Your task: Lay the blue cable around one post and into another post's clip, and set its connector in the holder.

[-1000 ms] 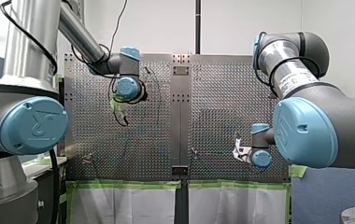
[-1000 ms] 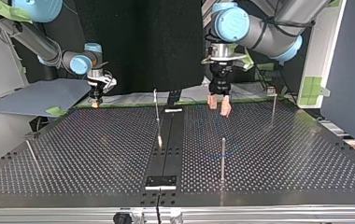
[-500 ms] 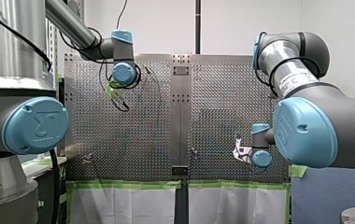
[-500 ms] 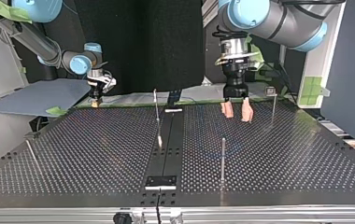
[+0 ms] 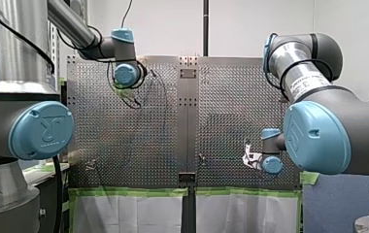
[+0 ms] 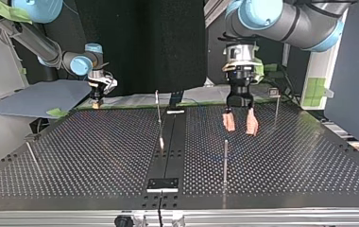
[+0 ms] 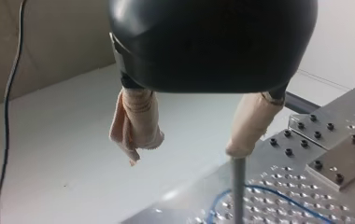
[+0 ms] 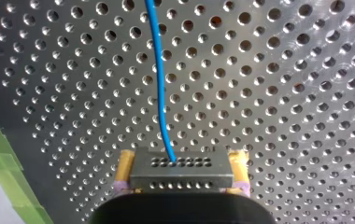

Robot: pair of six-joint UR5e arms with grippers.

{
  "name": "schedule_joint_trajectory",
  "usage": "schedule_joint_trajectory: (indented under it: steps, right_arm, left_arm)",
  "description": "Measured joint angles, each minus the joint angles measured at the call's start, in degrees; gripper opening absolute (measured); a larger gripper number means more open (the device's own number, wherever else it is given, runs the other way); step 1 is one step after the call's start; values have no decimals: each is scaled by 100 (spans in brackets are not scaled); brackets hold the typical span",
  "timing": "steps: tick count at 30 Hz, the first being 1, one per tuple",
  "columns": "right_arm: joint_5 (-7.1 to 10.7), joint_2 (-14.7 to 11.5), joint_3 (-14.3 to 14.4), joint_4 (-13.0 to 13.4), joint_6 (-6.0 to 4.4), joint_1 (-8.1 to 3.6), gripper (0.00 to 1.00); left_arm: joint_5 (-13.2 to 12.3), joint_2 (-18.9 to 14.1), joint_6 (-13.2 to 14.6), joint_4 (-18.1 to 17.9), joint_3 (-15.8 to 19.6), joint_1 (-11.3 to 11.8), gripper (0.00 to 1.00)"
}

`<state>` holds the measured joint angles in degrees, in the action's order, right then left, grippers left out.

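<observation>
In the right wrist view my right gripper is shut on a grey connector block, its yellow pads on both sides. The blue cable runs from the block ahead over the perforated plate. In the top view this gripper hangs at the far left edge of the table. My left gripper is open with nothing between its beige pads, right of centre. In the left wrist view one of its fingers sits just above a metal post, with blue cable by the post's foot.
Thin posts stand on the table: one near the middle, one nearer the camera, one with a clip at the far right and one at the left. A small dark holder plate lies at the near edge.
My left gripper has moved towards the top view's right and nearer its camera, staying open. My right gripper has not moved and keeps hold of the connector.
</observation>
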<state>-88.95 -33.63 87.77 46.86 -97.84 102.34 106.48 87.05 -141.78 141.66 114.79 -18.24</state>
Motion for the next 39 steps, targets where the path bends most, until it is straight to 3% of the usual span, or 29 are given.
schedule_joint_trajectory:
  steps: [10, 17, 25, 32, 39]
  right_arm:
    - [0, 0, 0, 7, 0, -5, 0]
    - [0, 0, 0, 16, 0, -8, 0]
    - [0, 0, -2, 25, -8, -8, 0]
    - [0, 0, -16, 16, -9, -9, 0]
    - [8, 0, -17, 23, -9, -8, 0]
  left_arm:
    - [-518, 520, -244, -190, -67, 238, 100]
    - [-596, 579, -286, -193, -146, 459, 100]
    - [-868, 595, -299, -204, -177, 818, 100]
    - [-1030, 821, -300, -139, -388, 857, 100]
    - [-1027, 885, -304, -121, -486, 878, 100]
